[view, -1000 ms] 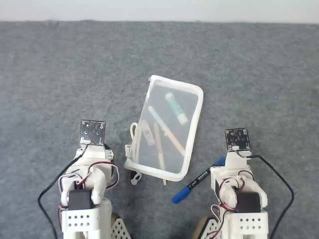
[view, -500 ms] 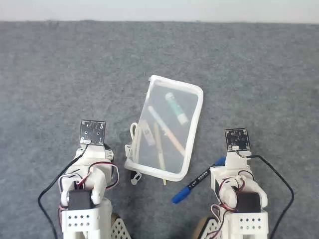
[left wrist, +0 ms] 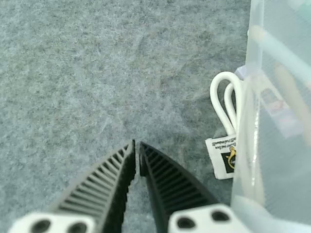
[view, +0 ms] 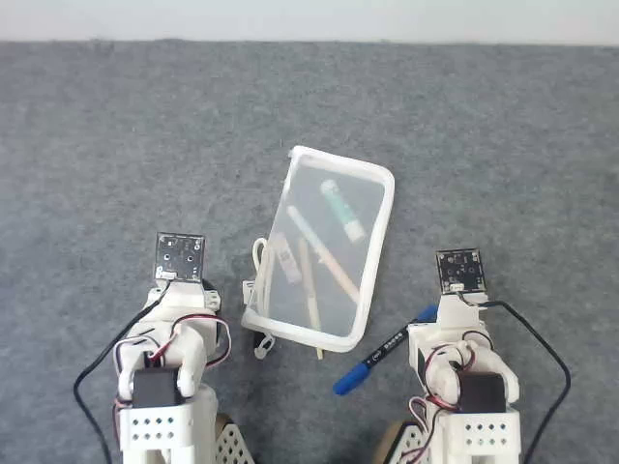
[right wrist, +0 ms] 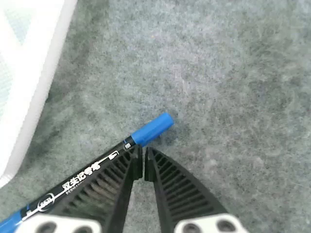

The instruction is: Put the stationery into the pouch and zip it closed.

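1. Middle of the high view: pouch (view: 324, 251), translucent with a white zip edge, flat on the grey mat (view: 116, 126), tilted a little, upper end leaning toward the right of the frame.
2. Inside the pouch, seen through its wall: green-capped tube (view: 342, 211) toward the upper end, pencil (view: 311, 290) toward the lower end, a few more slim pieces between them. Zip open or closed: cannot tell.
3. At the pouch's left edge: white cord loop (view: 258, 253) and, below it, a label tag (left wrist: 222, 158), both lying on the mat right against the pouch wall.
4. Outside the pouch, lower right of centre in the high view: blue marker (view: 382, 353), lying on the mat at a slant, lower end toward the bottom middle of the frame, upper end tucked under the right arm (view: 459, 358). Close to the pouch's lower right corner, apart from it.
5. Lower left of the high view: left arm (view: 169, 329), to the left of the pouch. Left gripper (left wrist: 136, 145): fingers pressed together, nothing pinched, tips over bare mat, near the cord loop but apart from it.
6. Lower right of the high view: the right arm, to the right of the pouch. Right gripper (right wrist: 144, 151): fingers pressed together, nothing between them, tips just beside the marker's blue end. Marker body running along the outer side of one finger, outside the grip. Touching that finger or not: cannot tell.
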